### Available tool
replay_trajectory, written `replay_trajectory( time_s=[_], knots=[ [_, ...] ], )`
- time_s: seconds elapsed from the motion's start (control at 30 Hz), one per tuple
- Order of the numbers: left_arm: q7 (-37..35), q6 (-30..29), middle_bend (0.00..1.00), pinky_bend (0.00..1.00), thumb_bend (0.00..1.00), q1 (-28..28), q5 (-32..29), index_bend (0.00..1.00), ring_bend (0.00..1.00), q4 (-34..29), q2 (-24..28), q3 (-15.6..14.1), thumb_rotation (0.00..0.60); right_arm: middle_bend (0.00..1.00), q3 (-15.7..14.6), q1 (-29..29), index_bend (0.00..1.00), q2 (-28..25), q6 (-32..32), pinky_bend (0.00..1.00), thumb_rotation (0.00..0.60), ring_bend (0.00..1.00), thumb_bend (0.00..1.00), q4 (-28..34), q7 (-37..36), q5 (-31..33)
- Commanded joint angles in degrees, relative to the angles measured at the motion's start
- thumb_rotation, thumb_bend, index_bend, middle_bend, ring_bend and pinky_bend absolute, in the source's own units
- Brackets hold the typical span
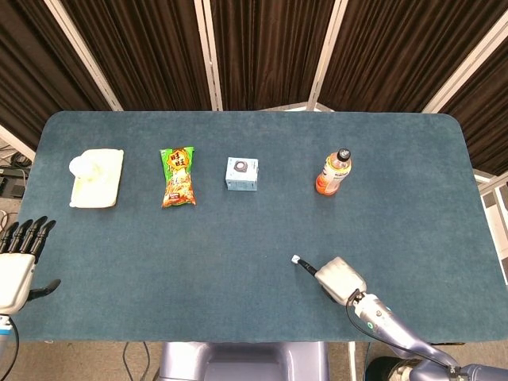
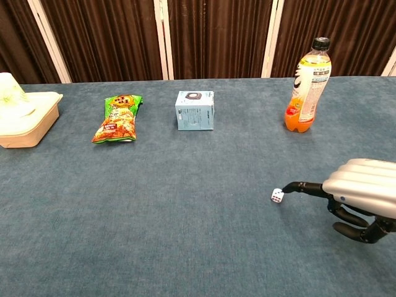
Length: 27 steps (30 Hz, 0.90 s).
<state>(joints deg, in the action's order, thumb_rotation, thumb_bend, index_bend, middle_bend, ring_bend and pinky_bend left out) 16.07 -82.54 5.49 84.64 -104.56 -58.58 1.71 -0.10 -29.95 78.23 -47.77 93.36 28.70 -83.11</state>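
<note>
A deep teal felt-covered table [image 1: 238, 230] fills the room's middle, backed by dark brown curtains [image 1: 262, 48] crossed by pale cream poles. On it sit a small white die with dark pips [image 2: 277, 195], a light blue cardboard box with a dark ring printed on it [image 2: 194, 111], a green and orange-red snack bag [image 2: 118, 118], an orange drink bottle with a black cap and white label [image 2: 307, 85], and a cream lidded container [image 2: 25, 114]. The right hand [image 2: 354, 192] is silver-grey with black fingers [image 2: 309, 187]; the left hand [image 1: 17, 266] is white with black fingers.
</note>
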Motion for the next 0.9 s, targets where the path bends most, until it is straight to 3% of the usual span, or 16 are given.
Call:
replay_trajectory(
  time_s=[0.03, 0.9],
  knots=[
    [0.01, 0.06, 0.00, 0.00, 0.00, 0.04, -0.04, 0.00, 0.00, -0.05, 0.00, -0.04, 0.600, 0.78, -0.12, -0.29, 0.02, 0.22, -0.13, 1.00, 0.600, 0.74, 0.54, 0.26, 0.36, 0.23],
    [0.42, -0.04, 0.00, 0.00, 0.00, 0.24, 0.01, 0.00, 0.00, -0.16, -0.12, -0.42, 0.600, 0.78, -0.97, -2.50, 0.03, 1.87, -0.55, 1.00, 0.600, 0.74, 0.55, -0.64, 4.29, 5.56]
  ],
)
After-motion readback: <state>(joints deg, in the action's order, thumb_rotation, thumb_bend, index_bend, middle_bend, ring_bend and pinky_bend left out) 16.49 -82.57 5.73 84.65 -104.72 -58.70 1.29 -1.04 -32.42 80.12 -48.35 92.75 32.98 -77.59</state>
